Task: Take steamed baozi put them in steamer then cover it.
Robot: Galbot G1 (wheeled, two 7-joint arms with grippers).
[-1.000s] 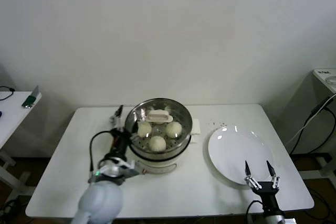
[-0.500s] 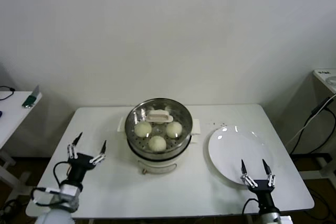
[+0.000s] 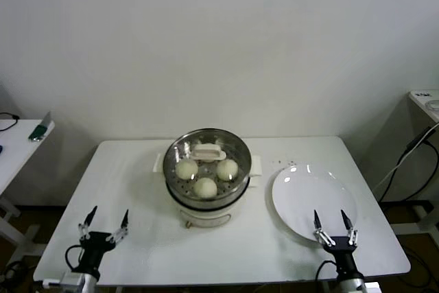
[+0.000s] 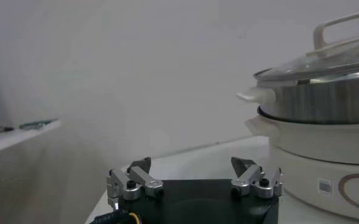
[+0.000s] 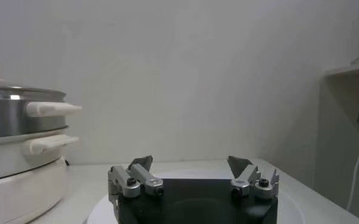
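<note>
- One steamer stands mid-table, its one glass lid on.
- Three buns show through the lid; a fourth may hide beneath the handle.
- One plate lies right of it.
- Left gripper and right gripper both gape wide, holding nothing, at the table's near edge.

The steamer is shiny silver steel with a dotted, perforated floor, on a cream-white base bearing a tan oval outline; the baozi are pale cream; the cover is clear glass, its handle cream-white; the plate is glossy white; the table is white, perhaps faintly speckled near the plate.
</note>
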